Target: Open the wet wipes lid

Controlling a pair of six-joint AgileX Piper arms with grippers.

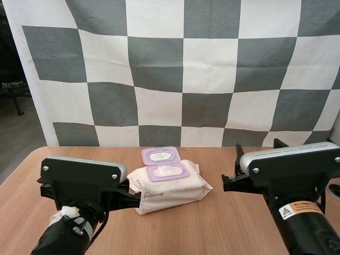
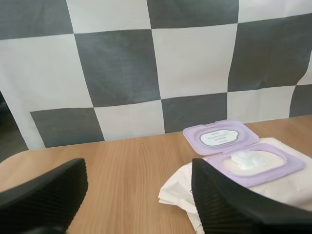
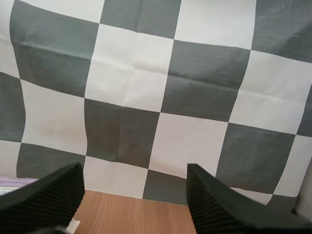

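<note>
My workplace: a robot test bench in a lab

My left arm [image 1: 79, 183] and right arm [image 1: 297, 172] stand at the near edge of a plain wooden table [image 1: 212, 228]. The right one bears a warning label [image 1: 300, 210] with a triangle sign. A pack of wet wipes [image 1: 170, 187] lies on the wood like a test piece. Past the table's left edge I see bare grey floor [image 1: 21, 143] and the black leg of some stand [image 1: 16, 101].

The left claw [image 2: 139, 168] hides part of the wet wipes pack [image 2: 253, 163], whose lid [image 2: 220, 137] print is unreadable.
</note>
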